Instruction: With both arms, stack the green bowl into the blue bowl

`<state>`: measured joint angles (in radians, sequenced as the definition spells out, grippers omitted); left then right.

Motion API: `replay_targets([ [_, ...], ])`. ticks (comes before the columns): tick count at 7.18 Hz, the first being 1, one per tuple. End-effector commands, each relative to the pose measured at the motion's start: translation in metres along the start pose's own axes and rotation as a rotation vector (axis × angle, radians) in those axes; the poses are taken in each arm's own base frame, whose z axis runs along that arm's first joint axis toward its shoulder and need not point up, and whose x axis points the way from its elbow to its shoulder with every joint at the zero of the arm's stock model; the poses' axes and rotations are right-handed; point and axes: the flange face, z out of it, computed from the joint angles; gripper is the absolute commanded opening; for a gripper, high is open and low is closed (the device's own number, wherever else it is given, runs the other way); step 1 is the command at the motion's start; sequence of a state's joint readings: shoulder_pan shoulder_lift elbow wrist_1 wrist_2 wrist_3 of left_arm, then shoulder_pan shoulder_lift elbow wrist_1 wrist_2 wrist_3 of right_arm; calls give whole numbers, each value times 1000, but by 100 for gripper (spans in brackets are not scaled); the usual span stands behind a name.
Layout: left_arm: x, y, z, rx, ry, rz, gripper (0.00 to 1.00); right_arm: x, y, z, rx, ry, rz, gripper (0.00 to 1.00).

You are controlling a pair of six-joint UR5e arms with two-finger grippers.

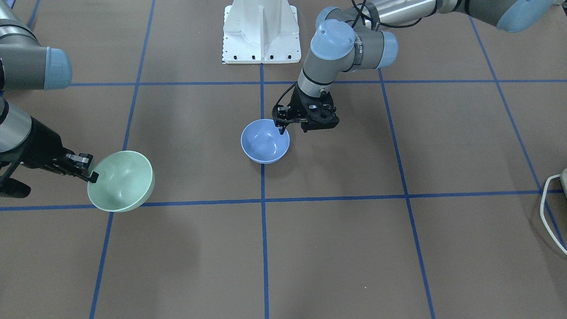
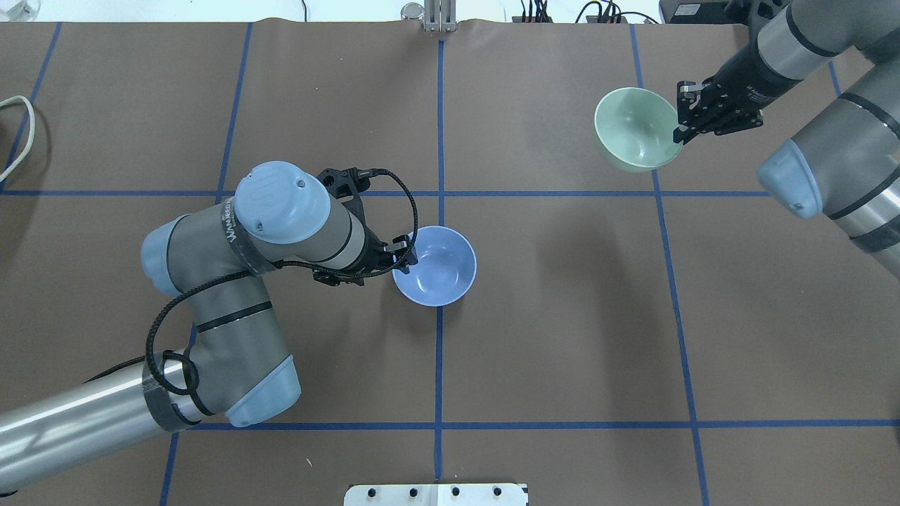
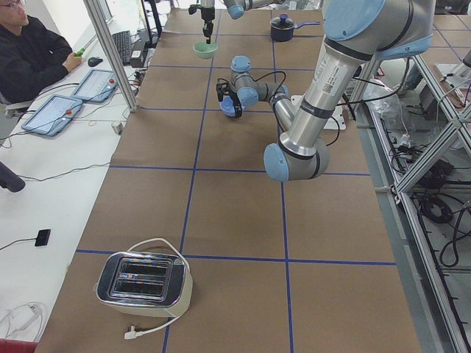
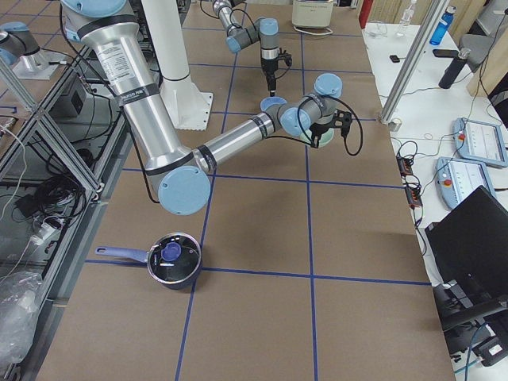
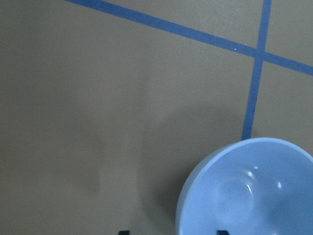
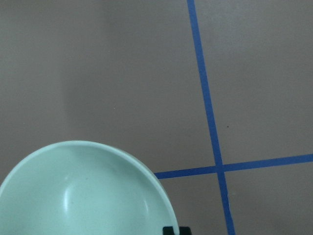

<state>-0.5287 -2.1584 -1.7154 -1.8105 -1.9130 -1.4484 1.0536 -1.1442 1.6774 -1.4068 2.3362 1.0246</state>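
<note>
The brown desk carries a grid of blue tape. At one end stands a chrome toaster, its white cord looped around it. Toward the other end sits a dark pot with a blue handle and a blue lid knob. A man in black sits at a white side table. On it lie two tablets and a phone.

Left arm and right arm: grey tubes, light-blue joint caps, black looped cables; white bolted pedestal.
</note>
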Motion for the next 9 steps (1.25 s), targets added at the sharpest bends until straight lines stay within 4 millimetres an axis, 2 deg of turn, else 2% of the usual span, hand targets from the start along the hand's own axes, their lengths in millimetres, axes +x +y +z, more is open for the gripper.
replay_targets([
  [1, -51, -23, -67, 11, -3, 95, 98, -76, 55, 39, 32, 13, 37, 0],
  [2, -99, -53, -90, 15, -24, 151, 98, -104, 86, 60, 42, 19, 39, 0],
  [3, -155, -91, -122, 13, -32, 215, 98, -123, 116, 80, 53, 31, 26, 0],
  [4, -208, -113, -149, 22, -50, 270, 98, -144, 141, 87, 52, 17, 45, 0],
  [5, -252, -126, -165, 38, -83, 322, 98, -161, 168, 95, 52, 8, 53, 0],
  [6, -293, -134, -176, 42, -89, 368, 98, -178, 183, 96, 51, -8, 68, 0],
  [7, -321, -134, -180, 52, -89, 382, 98, -192, 193, 97, 45, -8, 77, 0],
  [8, -340, -133, -184, 57, -88, 402, 98, -211, 200, 93, 41, -1, 77, 0],
  [9, -353, -136, -191, 54, -86, 408, 98, -222, 210, 96, 39, 9, 79, 0],
])
